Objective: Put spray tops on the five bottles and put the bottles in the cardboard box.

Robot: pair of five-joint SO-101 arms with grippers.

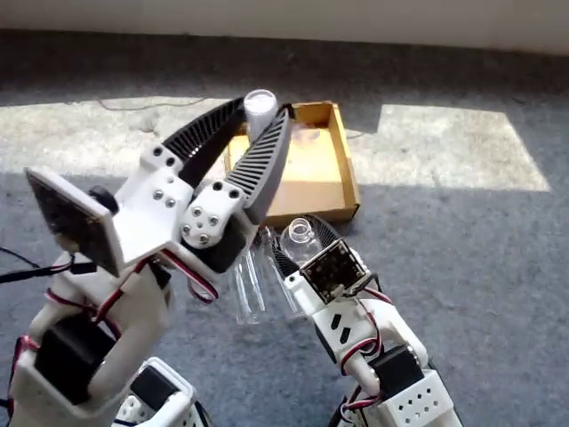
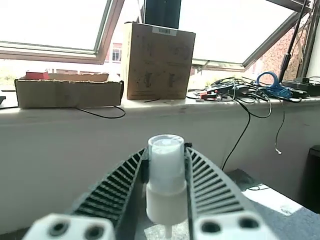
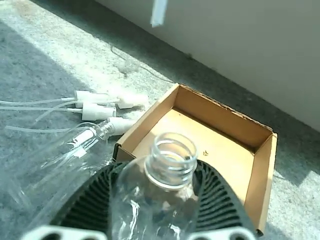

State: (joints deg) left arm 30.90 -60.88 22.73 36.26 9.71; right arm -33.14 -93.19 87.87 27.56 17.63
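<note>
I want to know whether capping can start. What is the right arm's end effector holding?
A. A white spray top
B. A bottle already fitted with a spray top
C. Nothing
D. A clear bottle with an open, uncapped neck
D: the right end effector is shut on a clear bottle whose threaded neck is bare, while the spray top sits in the left end effector.
</note>
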